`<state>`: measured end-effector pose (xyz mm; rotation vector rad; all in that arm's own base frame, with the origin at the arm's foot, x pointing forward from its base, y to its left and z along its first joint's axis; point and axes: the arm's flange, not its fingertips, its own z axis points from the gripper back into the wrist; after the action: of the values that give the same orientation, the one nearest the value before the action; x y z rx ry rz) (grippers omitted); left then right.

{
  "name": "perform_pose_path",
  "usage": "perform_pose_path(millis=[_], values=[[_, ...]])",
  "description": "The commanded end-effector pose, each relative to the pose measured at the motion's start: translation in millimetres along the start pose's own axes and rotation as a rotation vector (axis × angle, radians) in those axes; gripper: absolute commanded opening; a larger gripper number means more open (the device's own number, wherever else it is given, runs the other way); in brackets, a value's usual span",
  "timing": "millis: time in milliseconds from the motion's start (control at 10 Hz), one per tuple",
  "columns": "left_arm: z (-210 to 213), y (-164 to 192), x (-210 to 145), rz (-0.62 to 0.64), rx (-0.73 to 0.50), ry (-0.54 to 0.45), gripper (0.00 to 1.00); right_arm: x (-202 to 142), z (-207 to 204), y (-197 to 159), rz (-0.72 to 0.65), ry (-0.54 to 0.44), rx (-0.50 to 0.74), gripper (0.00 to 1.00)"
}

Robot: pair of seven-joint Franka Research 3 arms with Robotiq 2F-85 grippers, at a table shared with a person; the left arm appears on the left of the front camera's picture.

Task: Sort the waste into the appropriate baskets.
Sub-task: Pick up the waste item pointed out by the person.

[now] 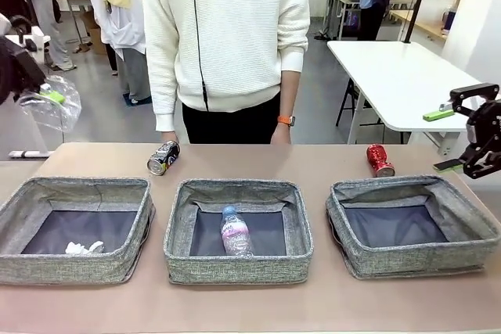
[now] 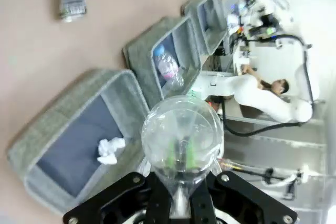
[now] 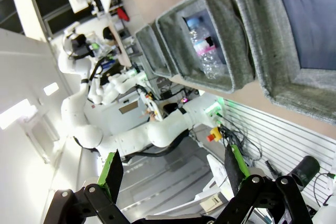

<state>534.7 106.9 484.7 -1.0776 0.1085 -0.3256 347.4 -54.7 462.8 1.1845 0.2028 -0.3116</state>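
Left claw: left claw (image 2: 181, 153) is shut tight on the clear plastic cup (image 2: 182, 124), its green pads showing through the wall; it is raised over the tabletop's left end, outside the left basket (image 1: 74, 185).
Right claw: right claw (image 1: 445, 140) has its jaws spread wide with nothing between them, and hangs off the right end, just beyond the right basket (image 1: 407, 185).
Cup handling: judged very light, thin-walled and slick. It buckles under squeeze, so the pinch on the wall is sound but could slip.
Cans on tabletop: the black-silver can (image 1: 163, 157) lies on its side behind the gap between the left and middle baskets. The red can (image 1: 380, 160) appears to lie tilted behind the right basket.
Can handling: judged light, with stiff walls that dent and a round body liable to roll. Best taken across the mid-body.
Already binned: the paper ball (image 1: 84, 247) is in the left basket and the bottle (image 1: 235, 232) is in the middle basket (image 1: 235, 187). The right basket holds nothing.
Count: three baskets, two cans, one bottle, one cup, one paper ball.
Tabletop: the tabletop (image 1: 313, 158) carries all of these but the cup, and a person stands at the far edge.
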Motion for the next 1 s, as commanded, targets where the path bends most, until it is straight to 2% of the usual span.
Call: perform_pose_path(millis=[0,100,600,700,900], values=[[-11,14,-5,-0.084,-0.012,0.118,0.04,-1,2,3,-0.013,0.01,-0.004,1.0],[0,0,0,0.0,0.0,0.0,0.04,-1,2,3,-0.013,0.01,-0.004,1.0],[0,5,-1,0.006,0.006,0.019,0.05,-1,2,3,-0.013,0.01,-0.004,1.0],[4,-12,-2,0.039,0.033,-0.026,0.05,-1,2,3,-0.013,0.01,-0.004,1.0],[-5,-92,17,0.122,0.201,-0.047,0.05,-1,2,3,-0.013,0.01,-0.004,1.0]])
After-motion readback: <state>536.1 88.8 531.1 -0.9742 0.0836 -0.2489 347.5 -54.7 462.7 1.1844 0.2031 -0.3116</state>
